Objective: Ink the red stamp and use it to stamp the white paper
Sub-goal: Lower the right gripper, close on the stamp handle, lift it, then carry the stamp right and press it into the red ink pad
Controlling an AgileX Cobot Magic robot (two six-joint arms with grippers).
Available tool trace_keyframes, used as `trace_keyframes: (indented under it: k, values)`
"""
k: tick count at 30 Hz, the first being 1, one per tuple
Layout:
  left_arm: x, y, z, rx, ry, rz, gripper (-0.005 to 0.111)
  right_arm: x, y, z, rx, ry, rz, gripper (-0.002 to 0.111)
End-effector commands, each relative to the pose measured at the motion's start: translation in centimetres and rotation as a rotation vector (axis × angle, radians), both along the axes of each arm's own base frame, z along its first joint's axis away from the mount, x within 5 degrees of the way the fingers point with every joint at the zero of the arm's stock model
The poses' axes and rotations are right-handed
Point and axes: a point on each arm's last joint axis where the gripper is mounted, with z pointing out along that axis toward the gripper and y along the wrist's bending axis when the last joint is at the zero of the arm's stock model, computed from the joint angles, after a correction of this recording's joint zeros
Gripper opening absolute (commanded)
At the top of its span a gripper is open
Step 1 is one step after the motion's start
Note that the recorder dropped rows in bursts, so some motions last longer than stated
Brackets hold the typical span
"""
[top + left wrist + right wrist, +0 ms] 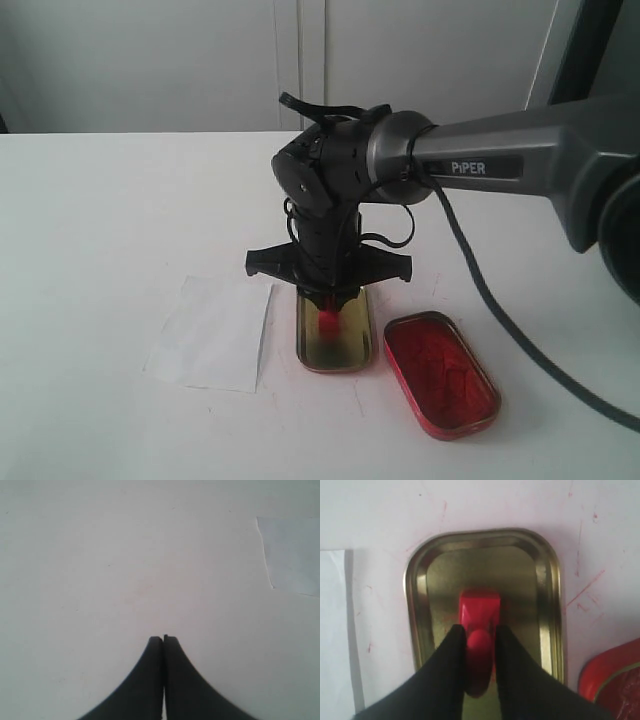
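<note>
The red stamp stands with its flat base on the floor of the gold-coloured tin. My right gripper reaches straight down into that tin, its black fingers shut on the stamp's knob. The white paper lies flat just left of the gold tin. In the left wrist view my left gripper is shut and empty over bare table, with a corner of the paper ahead of it. The exterior view does not show the left gripper.
The oblong red tin with its red ink pad lies open right of the gold tin. Red ink smears mark the white table around the tins. The right arm and its cable span the right side.
</note>
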Motion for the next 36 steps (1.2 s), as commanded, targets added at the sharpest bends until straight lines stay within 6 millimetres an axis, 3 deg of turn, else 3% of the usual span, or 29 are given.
trace_keyframes:
  k: [1, 9, 27, 36]
  values:
    - [-0.1, 0.0, -0.4, 0.0, 0.021, 0.001, 0.0, 0.1, -0.3, 0.1, -0.012, 0.004, -0.014, 0.0]
    - [-0.1, 0.0, -0.4, 0.0, 0.021, 0.001, 0.0, 0.1, -0.3, 0.5, -0.005, -0.003, -0.013, 0.0]
    - [-0.1, 0.0, -0.4, 0.0, 0.021, 0.001, 0.0, -0.9, -1.3, 5.9, -0.006, -0.059, 0.117, 0.0]
    - [-0.1, 0.0, -0.4, 0.0, 0.021, 0.001, 0.0, -2.1, -2.3, 5.5, -0.087, 0.01, 0.217, 0.0]
